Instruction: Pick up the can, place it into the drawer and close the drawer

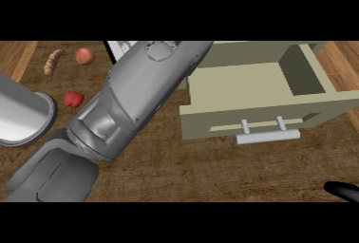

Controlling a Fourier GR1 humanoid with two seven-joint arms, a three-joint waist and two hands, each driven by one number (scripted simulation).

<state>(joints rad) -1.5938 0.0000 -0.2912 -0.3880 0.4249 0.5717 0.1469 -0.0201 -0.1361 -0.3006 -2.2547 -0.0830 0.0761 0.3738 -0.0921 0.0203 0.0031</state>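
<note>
- The beige box-shaped open drawer [210,121] stands pulled out at the right of the brown wood-grain surface [210,173]. What shows of its inside is bare, so the can is not in it.
- A pale metal bar handle [268,136] sits on the drawer's front, facing the robot.
- The grey left forearm [133,104] crosses the view from the lower left up to the top centre. The left hand lies past the top edge, so I cannot tell what its fingers are doing or whether they hold anything.
- Only a black tip of the right hand [344,191] shows, at the lower right corner. I cannot tell how that hand is set either.
- I cannot place the can with certainty. A large shiny silver metal cylinder [24,114] stands at the left edge and may be it, or may be another vessel.
- A white object with a dark edge [123,47] peeks out just beside the forearm, too hidden to name.
- Left of the arm lie a brown curved sausage [53,61], a pinkish round food item [85,56] and a small red piece [73,98], all well apart from the drawer.
- By my reading the task is at its first step, the reach for the can, with placing and closing not yet done.
- The next move calls for a sure hold on the can and a carry over the drawer's near wall. A push on the front panel or handle would come after that.
</note>
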